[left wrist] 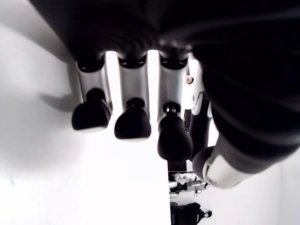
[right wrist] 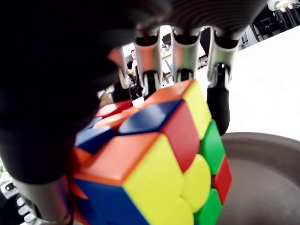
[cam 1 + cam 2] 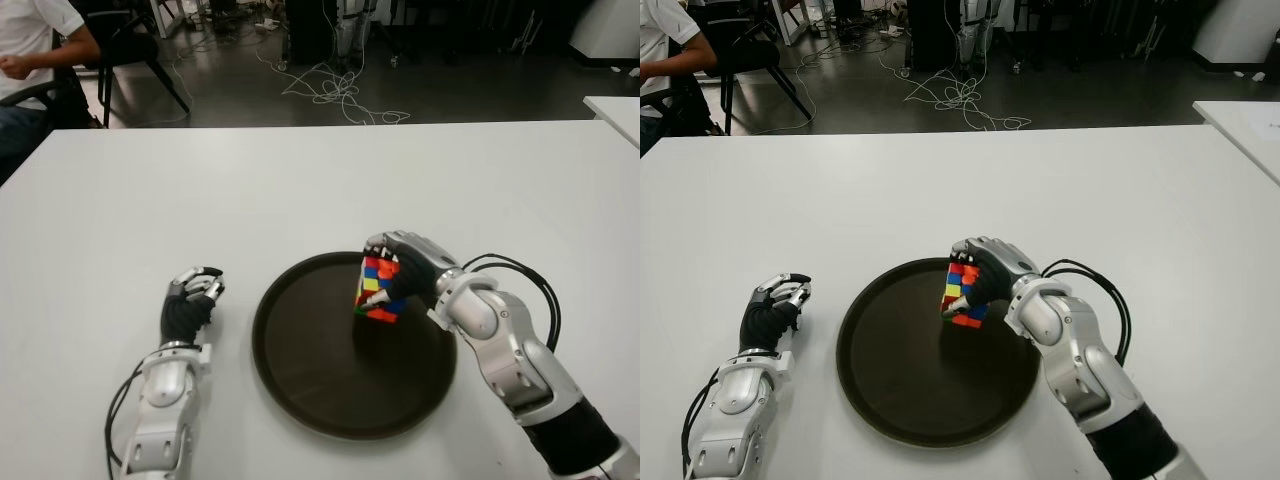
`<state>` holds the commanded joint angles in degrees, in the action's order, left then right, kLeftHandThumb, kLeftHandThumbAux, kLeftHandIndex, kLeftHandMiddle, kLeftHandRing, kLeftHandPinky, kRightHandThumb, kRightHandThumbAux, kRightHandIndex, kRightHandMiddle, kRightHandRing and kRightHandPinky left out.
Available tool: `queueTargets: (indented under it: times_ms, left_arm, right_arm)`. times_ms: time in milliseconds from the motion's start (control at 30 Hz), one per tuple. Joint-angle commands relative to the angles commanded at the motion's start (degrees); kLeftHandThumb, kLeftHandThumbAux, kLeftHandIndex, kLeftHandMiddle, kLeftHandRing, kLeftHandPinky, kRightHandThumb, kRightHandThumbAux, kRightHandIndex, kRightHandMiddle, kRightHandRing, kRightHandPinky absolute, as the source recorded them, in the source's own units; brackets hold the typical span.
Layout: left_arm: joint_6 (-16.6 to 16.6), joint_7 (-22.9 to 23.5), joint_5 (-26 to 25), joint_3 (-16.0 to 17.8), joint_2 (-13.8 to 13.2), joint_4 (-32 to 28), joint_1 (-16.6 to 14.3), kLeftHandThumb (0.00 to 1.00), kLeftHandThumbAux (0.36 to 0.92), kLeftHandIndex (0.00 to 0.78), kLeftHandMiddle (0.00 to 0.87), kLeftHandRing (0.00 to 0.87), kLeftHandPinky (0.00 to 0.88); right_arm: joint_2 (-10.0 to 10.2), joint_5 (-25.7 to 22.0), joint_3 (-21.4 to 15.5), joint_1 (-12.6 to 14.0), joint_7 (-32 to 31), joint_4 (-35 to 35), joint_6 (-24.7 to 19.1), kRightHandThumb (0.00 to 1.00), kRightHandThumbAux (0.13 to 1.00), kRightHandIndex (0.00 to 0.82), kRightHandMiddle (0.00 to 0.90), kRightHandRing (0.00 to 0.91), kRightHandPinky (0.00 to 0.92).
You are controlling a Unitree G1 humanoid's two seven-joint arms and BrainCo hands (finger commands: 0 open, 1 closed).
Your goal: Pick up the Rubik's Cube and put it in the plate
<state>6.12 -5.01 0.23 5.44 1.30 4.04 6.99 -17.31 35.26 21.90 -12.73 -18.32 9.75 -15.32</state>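
The Rubik's Cube (image 3: 378,288), with mixed red, blue, yellow and green tiles, is held by my right hand (image 3: 400,268) over the right part of the dark round plate (image 3: 310,370). In the right wrist view the fingers (image 2: 218,101) wrap over the cube (image 2: 154,159) and the plate's rim (image 2: 262,140) shows below. Whether the cube touches the plate I cannot tell. My left hand (image 3: 192,300) shows on the white table (image 3: 300,190), left of the plate, fingers curled and holding nothing.
A person's arm (image 3: 30,55) and chairs show at the far left beyond the table's back edge. Cables (image 3: 335,90) lie on the floor behind. Another white table's corner (image 3: 615,110) stands at the far right.
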Motion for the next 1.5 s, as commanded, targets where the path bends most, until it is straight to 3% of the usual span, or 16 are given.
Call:
queueTargets:
  times_ms: [400, 833, 900, 933, 967, 1033, 1100, 1133, 1167, 1233, 1367, 1467, 1500]
  left_arm:
    - [-1.09, 0.33, 0.03, 0.04, 0.1, 0.21, 0.21, 0.71, 0.704, 0.444, 0.814, 0.824, 0.815]
    - [-1.23, 0.54, -0.14, 0.05, 0.13, 0.67, 0.0, 0.71, 0.704, 0.444, 0.811, 0.816, 0.807]
    - [-1.24, 0.51, -0.11, 0.08, 0.13, 0.7, 0.0, 0.71, 0.704, 0.444, 0.81, 0.816, 0.806]
    - [-1.22, 0.48, -0.09, 0.08, 0.15, 0.69, 0.0, 0.71, 0.704, 0.444, 0.81, 0.816, 0.805]
    - [-1.14, 0.42, -0.08, 0.09, 0.18, 0.67, 0.0, 0.71, 0.704, 0.444, 0.81, 0.815, 0.805]
    - [-1.03, 0.31, -0.06, 0.1, 0.24, 0.68, -0.01, 0.711, 0.704, 0.444, 0.812, 0.817, 0.806]
    - [-1.01, 0.29, -0.06, 0.11, 0.26, 0.7, -0.01, 0.711, 0.704, 0.444, 0.812, 0.818, 0.806]
    - [-0.93, 0.27, -0.12, 0.15, 0.32, 0.7, -0.04, 0.711, 0.704, 0.444, 0.813, 0.818, 0.807]
    - [-0.86, 0.25, -0.17, 0.17, 0.36, 0.69, -0.06, 0.711, 0.704, 0.444, 0.813, 0.819, 0.808]
    - [-0.87, 0.43, -0.36, 0.21, 0.38, 0.67, -0.05, 0.711, 0.704, 0.444, 0.814, 0.819, 0.808]
    - [-0.95, 0.6, -0.4, 0.15, 0.33, 0.53, 0.07, 0.711, 0.704, 0.444, 0.814, 0.819, 0.808]
    - [-1.08, 0.69, -0.3, 0.05, 0.22, 0.54, 0.09, 0.711, 0.704, 0.444, 0.812, 0.816, 0.804]
    - [-1.08, 0.69, -0.28, 0.05, 0.2, 0.54, 0.08, 0.711, 0.704, 0.444, 0.811, 0.815, 0.803]
  right_arm:
    - [0.33, -1.96, -0.59, 0.35, 0.72, -1.26, 2.29, 0.002, 0.887, 0.64, 0.763, 0.781, 0.761]
    - [1.73, -3.91, -1.04, -0.06, 5.38, -5.07, 8.26, 0.02, 0.885, 0.648, 0.772, 0.785, 0.773]
    - [1.65, -4.37, -0.95, -0.15, 5.48, -5.61, 9.49, 0.033, 0.893, 0.605, 0.756, 0.772, 0.761]
    - [1.54, -4.68, -0.97, -0.17, 5.41, -5.8, 10.08, 0.265, 0.838, 0.54, 0.734, 0.755, 0.752]
    - [1.31, -5.74, -1.0, -0.25, 4.75, -6.2, 11.35, 0.415, 0.803, 0.498, 0.72, 0.745, 0.746]
    - [0.73, -8.63, -1.01, -0.49, 2.24, -6.92, 13.77, 0.537, 0.777, 0.45, 0.666, 0.726, 0.718]
    - [0.38, -10.15, -1.06, -0.65, 0.88, -7.37, 14.98, 0.598, 0.764, 0.422, 0.631, 0.717, 0.7]
    - [0.37, -11.34, -1.11, -0.67, -0.12, -7.63, 15.54, 0.383, 0.794, 0.298, 0.592, 0.708, 0.68]
    - [0.36, -12.23, -1.16, -0.69, -0.87, -7.85, 15.98, 0.245, 0.779, 0.192, 0.482, 0.627, 0.567]
    - [0.48, -14.46, -1.25, -0.78, -2.79, -8.64, 16.71, 0.125, 0.749, 0.099, 0.355, 0.519, 0.451]
    - [0.49, -16.0, -1.46, -0.94, -4.17, -9.4, 17.35, 0.026, 0.715, 0.02, 0.231, 0.407, 0.344]
    - [0.42, -17.57, -1.74, -1.03, -5.54, -9.86, 17.58, 0.008, 0.671, 0.006, 0.11, 0.171, 0.133]
    - [0.38, -17.78, -1.81, -1.02, -5.74, -9.85, 17.62, 0.006, 0.665, 0.005, 0.096, 0.142, 0.111]
